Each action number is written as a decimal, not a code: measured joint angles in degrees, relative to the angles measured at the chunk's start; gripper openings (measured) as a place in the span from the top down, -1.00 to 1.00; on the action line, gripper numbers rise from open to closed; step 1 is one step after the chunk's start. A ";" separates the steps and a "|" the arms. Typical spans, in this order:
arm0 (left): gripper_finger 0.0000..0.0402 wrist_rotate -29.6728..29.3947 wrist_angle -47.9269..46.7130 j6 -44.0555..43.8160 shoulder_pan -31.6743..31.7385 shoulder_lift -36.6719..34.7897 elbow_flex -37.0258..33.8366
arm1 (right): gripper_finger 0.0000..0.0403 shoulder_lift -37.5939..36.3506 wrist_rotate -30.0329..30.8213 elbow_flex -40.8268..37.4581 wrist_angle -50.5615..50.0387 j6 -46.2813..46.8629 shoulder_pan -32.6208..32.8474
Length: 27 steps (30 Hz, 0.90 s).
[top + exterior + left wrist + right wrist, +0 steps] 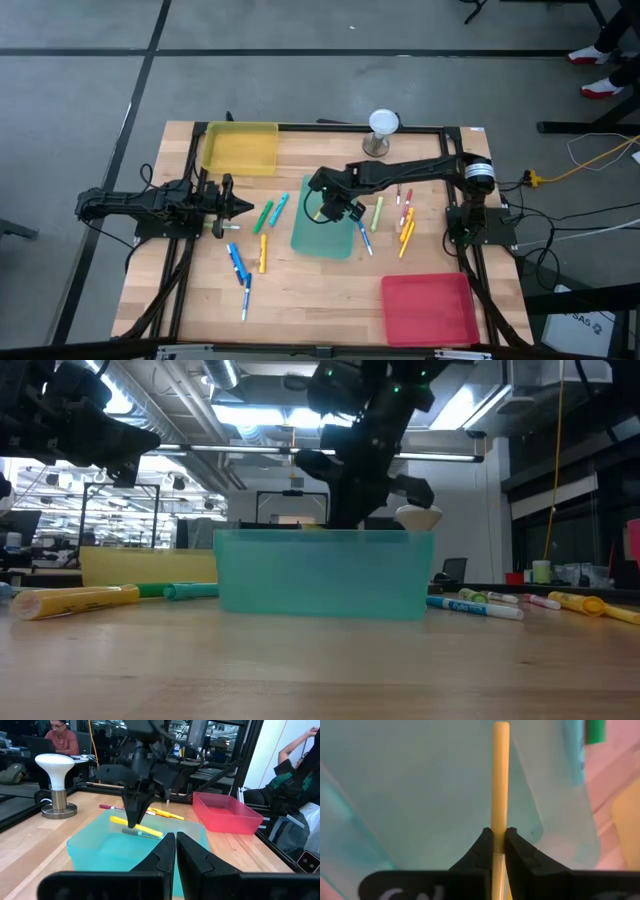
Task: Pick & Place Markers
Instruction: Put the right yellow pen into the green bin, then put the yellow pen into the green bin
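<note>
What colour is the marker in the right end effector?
Yellow. The marker is pinched in the right end effector over the teal tray; right wrist view shows it best.

Two black jointed arms, the right arm with a silver band, each ending in tapered dark fingers.

Yellow marker's lower end hidden behind the gripping jaws.
</note>
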 joint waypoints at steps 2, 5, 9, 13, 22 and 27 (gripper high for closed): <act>0.95 0.00 0.00 0.00 0.01 -0.02 -0.01 | 0.83 0.35 0.00 0.00 0.22 -0.02 -0.07; 0.96 0.00 0.00 0.00 0.02 0.00 -0.02 | 0.81 0.37 -0.02 0.00 0.11 0.15 -0.05; 0.96 0.00 0.00 0.00 0.01 -0.01 0.00 | 0.80 0.39 -0.02 0.00 0.07 0.15 -0.12; 0.96 0.00 0.00 0.01 0.00 0.00 -0.02 | 0.81 0.39 -0.02 0.00 0.07 0.17 -0.27; 0.94 0.00 0.00 0.01 0.01 0.00 0.00 | 0.62 0.37 -0.26 0.00 0.56 1.66 -0.31; 0.95 0.00 0.00 0.00 0.02 -0.01 -0.02 | 0.56 0.39 -0.98 0.00 0.70 1.68 -0.31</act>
